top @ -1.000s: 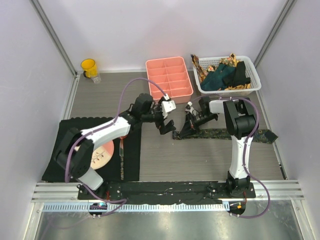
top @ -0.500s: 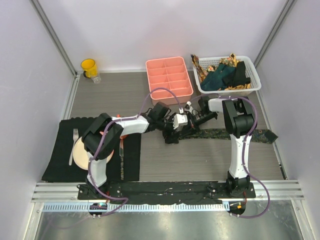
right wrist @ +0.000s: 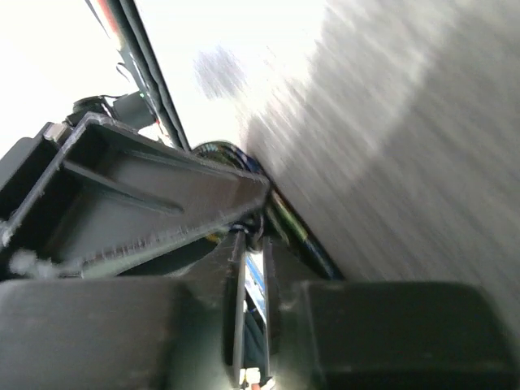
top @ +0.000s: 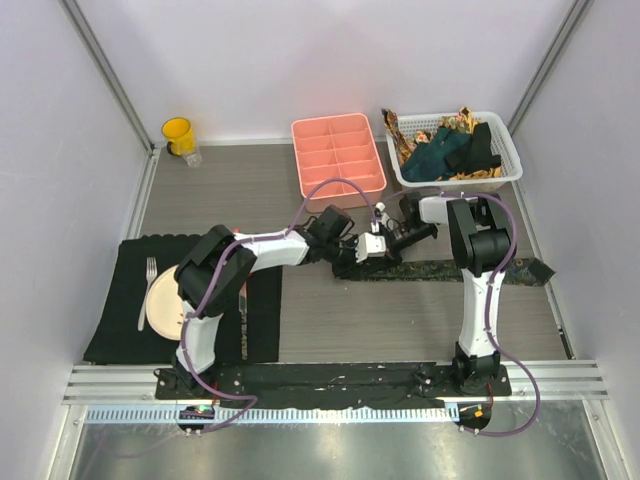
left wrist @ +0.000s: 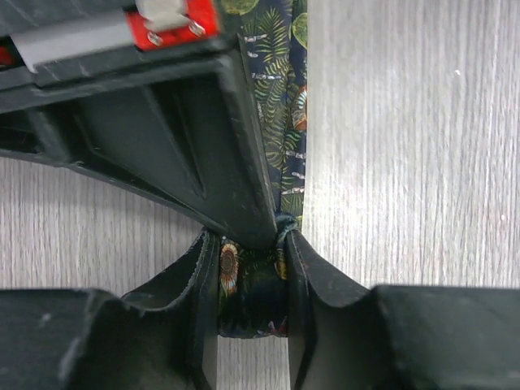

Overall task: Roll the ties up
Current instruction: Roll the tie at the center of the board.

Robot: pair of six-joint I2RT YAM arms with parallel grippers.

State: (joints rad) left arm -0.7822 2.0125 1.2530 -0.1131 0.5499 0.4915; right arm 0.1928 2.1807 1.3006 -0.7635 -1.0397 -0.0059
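Observation:
A dark tie (top: 450, 268) with a small leafy pattern lies flat along the table, running right from the middle. My left gripper (top: 352, 255) reaches to its left end. In the left wrist view that gripper (left wrist: 250, 272) is shut on the folded end of the tie (left wrist: 280, 89), fabric pressed between both pads. My right gripper (top: 385, 240) meets it from the far side, and one of its fingers (left wrist: 179, 138) lies right against the left jaws. In the blurred right wrist view the right gripper (right wrist: 252, 244) stands a narrow gap apart, a bit of fabric in the gap.
A white basket (top: 510, 160) at the back right holds teal, black and gold-brown ties (top: 445, 150). A pink divided tray (top: 338, 155) stands behind the grippers. A yellow cup (top: 178, 133) is at the back left. A black placemat (top: 120, 330) at the front left carries a plate (top: 165, 300) and fork (top: 148, 290).
My left arm has come down to the tie's left end, and its jaws have closed on the fabric. The right jaws have parted slightly.

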